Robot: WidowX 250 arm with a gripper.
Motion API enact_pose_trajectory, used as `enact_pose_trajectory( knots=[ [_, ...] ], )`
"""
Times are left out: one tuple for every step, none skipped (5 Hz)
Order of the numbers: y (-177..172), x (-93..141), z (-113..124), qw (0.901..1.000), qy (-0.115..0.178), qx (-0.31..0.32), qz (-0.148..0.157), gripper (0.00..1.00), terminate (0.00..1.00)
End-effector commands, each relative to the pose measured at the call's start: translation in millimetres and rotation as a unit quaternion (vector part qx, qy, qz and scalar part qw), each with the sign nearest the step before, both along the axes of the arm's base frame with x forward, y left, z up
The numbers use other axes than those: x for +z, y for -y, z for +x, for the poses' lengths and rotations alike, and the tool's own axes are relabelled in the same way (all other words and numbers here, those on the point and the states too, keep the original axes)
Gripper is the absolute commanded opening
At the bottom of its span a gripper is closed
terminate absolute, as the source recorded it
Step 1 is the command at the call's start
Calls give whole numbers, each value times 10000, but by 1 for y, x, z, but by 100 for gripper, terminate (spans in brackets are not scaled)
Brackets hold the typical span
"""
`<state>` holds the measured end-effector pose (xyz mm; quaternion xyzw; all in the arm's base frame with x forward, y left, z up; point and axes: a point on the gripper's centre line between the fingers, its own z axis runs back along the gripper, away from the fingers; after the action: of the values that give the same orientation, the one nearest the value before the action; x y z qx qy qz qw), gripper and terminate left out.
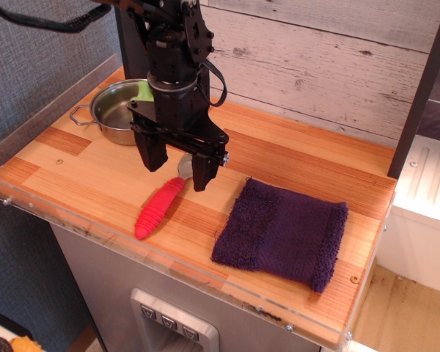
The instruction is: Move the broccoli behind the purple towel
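The broccoli (141,92) shows as a small light-green piece inside the steel pot (111,117) at the back left, partly hidden behind the arm. The purple towel (282,233) lies flat on the front right of the wooden counter. My gripper (177,170) hangs over the middle of the counter, in front of the pot and to the left of the towel. Its jaws are open and empty, and point down.
A red-handled utensil (158,209) lies on the counter just below the gripper, its metal head between the fingers. A clear plastic rim (29,132) edges the counter's left and front. A wooden plank wall (315,66) stands behind.
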<state>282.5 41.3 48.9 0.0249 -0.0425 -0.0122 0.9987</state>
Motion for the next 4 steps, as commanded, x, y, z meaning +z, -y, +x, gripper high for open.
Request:
enact_pose_trajectory(
  knots=[
    [0, 0, 0, 10000, 0, 0, 0, 100, 0],
    [-21, 8, 19, 9994, 88, 314, 78, 100, 0],
    [-50, 18, 45, 9981, 197, 560, 157, 100, 0],
    [-79, 33, 63, 9960, 347, 787, 241, 100, 0]
  ],
)
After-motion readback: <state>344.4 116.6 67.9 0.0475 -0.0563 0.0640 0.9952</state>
